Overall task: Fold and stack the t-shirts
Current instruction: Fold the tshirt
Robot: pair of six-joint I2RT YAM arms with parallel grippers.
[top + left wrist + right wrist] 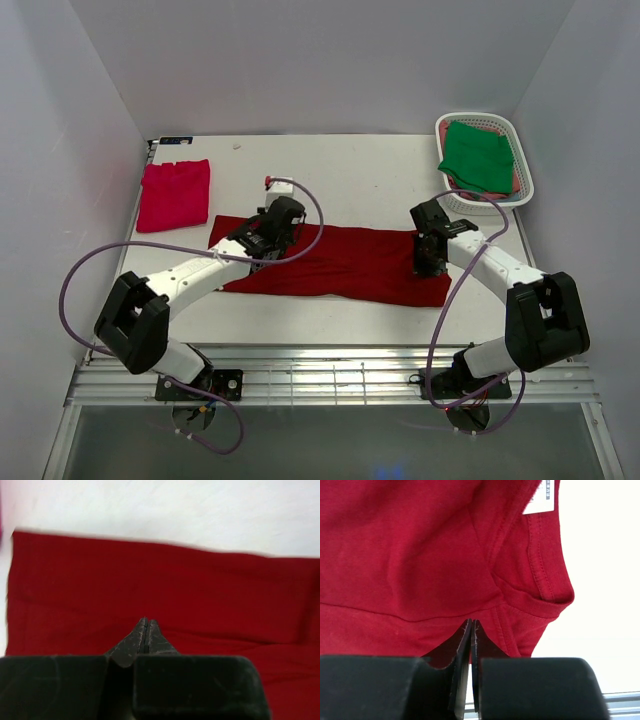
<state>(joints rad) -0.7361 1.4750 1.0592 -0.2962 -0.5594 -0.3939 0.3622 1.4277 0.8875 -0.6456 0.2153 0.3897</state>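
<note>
A large dark red t-shirt (350, 262) lies spread flat across the middle of the table. My left gripper (260, 258) is up over its left part, jaws shut on nothing. Over the shirt's right end my right gripper (430, 266) is also shut, its tips (471, 621) just over the cloth, holding nothing. A brighter pinkish-red t-shirt (175, 195) lies folded at the far left. A green t-shirt (478, 155) sits in the basket.
The white slotted basket (525, 185) stands at the far right corner. A small white part of the left arm shows just beyond the wrist. Grey walls close in the table on three sides. The metal rail (330, 375) runs along the near edge.
</note>
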